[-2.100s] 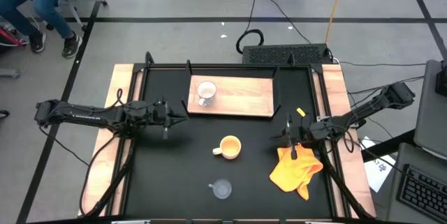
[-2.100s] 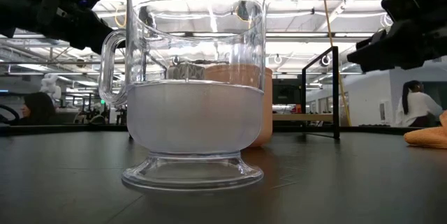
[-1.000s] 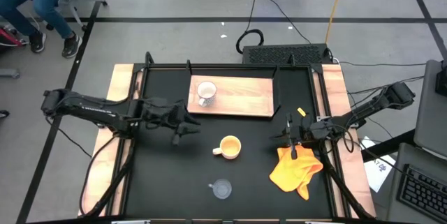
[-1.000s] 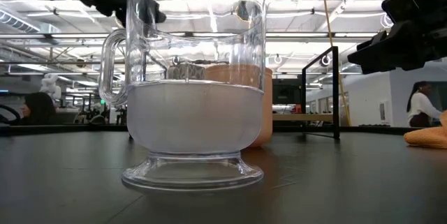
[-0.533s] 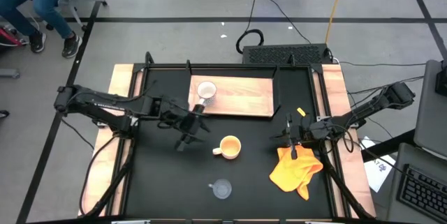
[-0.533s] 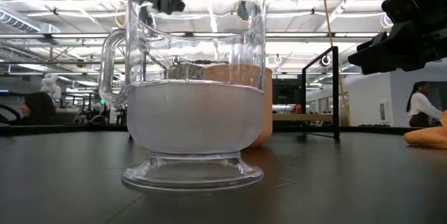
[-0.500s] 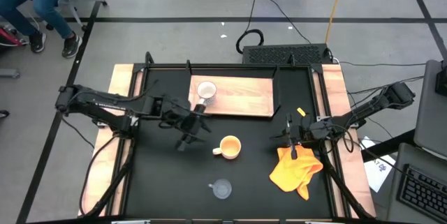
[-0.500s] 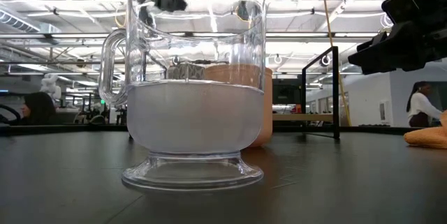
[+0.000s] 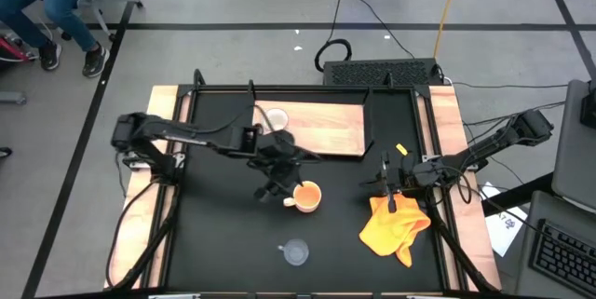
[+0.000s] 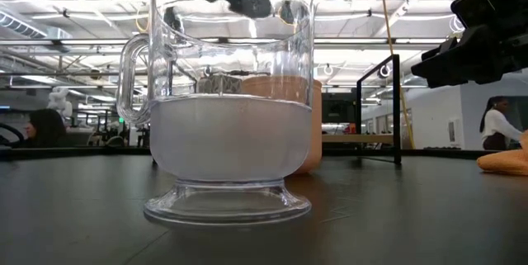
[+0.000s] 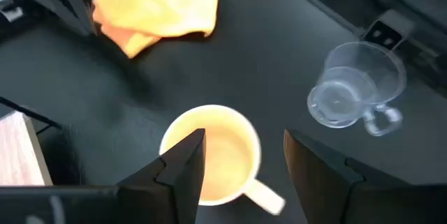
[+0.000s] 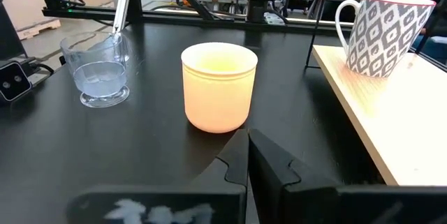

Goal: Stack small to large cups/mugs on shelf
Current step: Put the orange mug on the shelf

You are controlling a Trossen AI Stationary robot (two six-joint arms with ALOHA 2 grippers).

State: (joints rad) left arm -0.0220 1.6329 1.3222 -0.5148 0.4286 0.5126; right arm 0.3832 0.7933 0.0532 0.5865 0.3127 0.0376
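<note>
The orange-yellow mug (image 9: 306, 196) stands upright on the black tabletop, its handle (image 11: 266, 197) toward the left arm. My left gripper (image 9: 280, 186) hovers open just above and left of it; in the left wrist view its fingers (image 11: 183, 162) stand apart over the mug's rim (image 11: 209, 116) without touching. The white patterned mug (image 12: 387, 32) stands on the light-wood shelf (image 9: 326, 131), half hidden by the left arm in the high view. The clear glass cup (image 9: 296, 253) stands near the front edge. My right gripper (image 9: 390, 182) waits shut at the right.
An orange-yellow cloth (image 9: 396, 225) lies crumpled on the table just in front of my right gripper. The shelf's black brackets (image 9: 370, 145) stand at its corners. Bare black tabletop (image 9: 214, 234) lies at the near left. People sit in the room beyond.
My left gripper has swung from beside the shelf's left end toward the table's right, coming over the orange-yellow mug. It has rolled and tipped downward on the way. The mugs, the glass cup and my right gripper have kept still.
</note>
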